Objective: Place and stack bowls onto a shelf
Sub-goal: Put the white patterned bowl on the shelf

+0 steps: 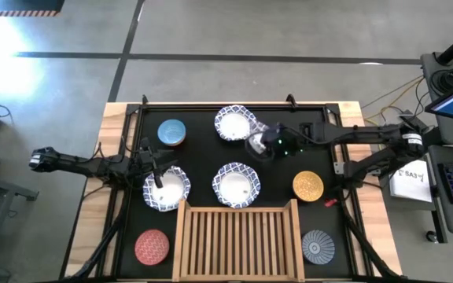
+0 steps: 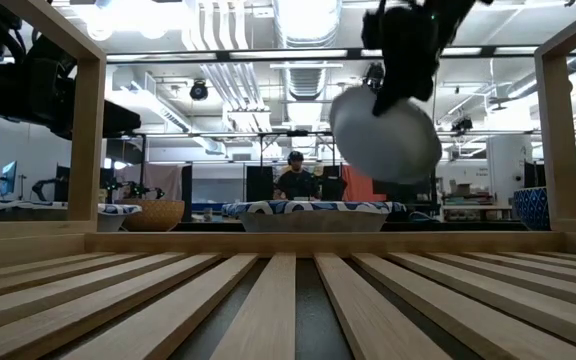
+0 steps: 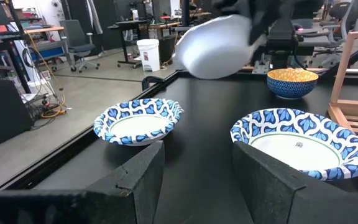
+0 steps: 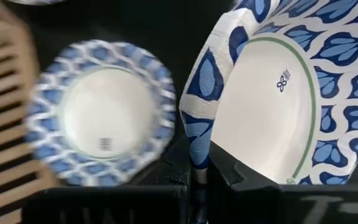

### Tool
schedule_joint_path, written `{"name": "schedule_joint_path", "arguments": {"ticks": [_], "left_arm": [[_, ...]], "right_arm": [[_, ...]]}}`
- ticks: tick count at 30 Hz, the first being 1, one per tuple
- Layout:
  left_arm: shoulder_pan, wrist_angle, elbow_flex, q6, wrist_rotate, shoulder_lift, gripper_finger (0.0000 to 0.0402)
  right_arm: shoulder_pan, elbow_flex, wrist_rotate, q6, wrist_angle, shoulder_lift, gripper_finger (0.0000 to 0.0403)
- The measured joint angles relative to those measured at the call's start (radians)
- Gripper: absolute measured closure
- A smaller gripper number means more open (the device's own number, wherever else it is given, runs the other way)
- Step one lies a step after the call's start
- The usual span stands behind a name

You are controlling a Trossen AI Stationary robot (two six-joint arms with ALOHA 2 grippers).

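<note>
- Right now the black mat is carrying every loose bowl, while the wooden shelf at the table's near edge is holding nothing.
- Near the mat's far edge, the right gripper is pinching the rim of a white patterned bowl and holding it tilted in the air, fingers pressed together on the edge.
- That lifted bowl is hanging above the mat between the far patterned bowl and the centre patterned bowl; I judge the shelf lies toward the near edge from it, past the centre bowl.
- At the mat's left side, the left gripper is hovering over another patterned bowl, fingers spread, gripping nothing.
- Smaller bowls are sitting around: blue far left, yellow right, red and grey-blue flanking the shelf.
- From overhead the lifted bowl is looking blurred and partly covered by the gripper, so its exact tilt is hard to make out.
</note>
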Motion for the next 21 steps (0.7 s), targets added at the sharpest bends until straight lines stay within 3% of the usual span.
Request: {"name": "schedule_joint_path", "arguments": {"ticks": [21], "left_arm": [[0.000,0.000,0.000,0.000,0.000,0.000,0.0225]], "right_arm": [[0.513,0.013,-0.002,0.163,0.074,0.022,0.0392]]}}
